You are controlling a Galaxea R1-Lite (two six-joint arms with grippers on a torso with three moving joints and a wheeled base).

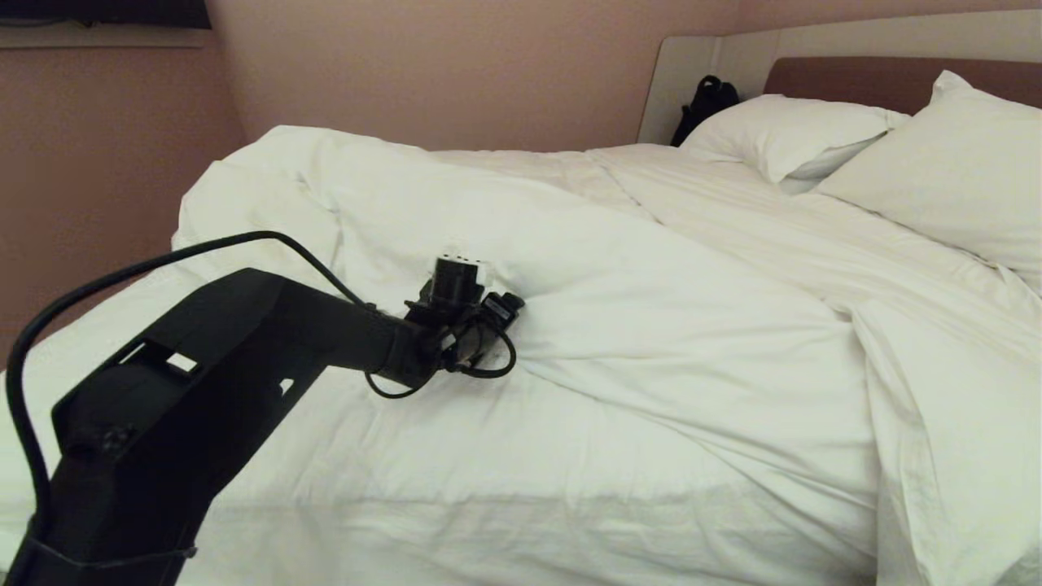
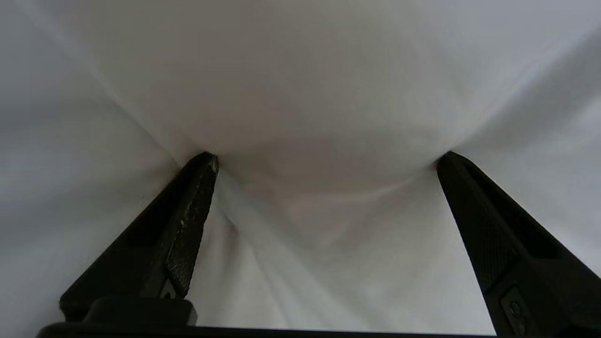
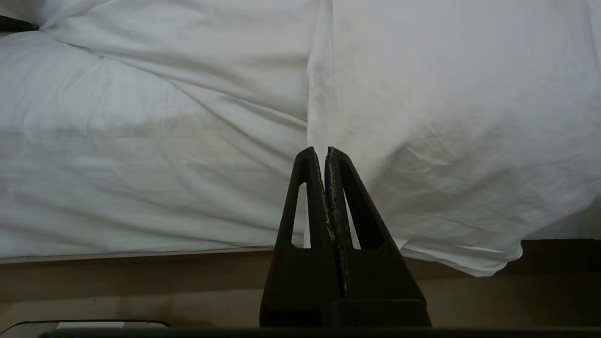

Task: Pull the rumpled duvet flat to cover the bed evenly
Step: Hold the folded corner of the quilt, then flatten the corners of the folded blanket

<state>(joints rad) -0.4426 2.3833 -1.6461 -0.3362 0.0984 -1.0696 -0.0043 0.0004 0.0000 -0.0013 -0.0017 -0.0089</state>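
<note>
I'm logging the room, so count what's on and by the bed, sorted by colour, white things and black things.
White: 3, the duvet and two pillows.
Black: 2, a bag by the headboard and the left gripper, open and pressed into the duvet.
Total: 5

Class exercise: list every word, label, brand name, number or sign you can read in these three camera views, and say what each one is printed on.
None can be read in any view.
The duvet, pillows, headboard and wall carry no print.
The black bag by the headboard shows no lettering.
The left gripper and right gripper bear no readable marking.
</note>
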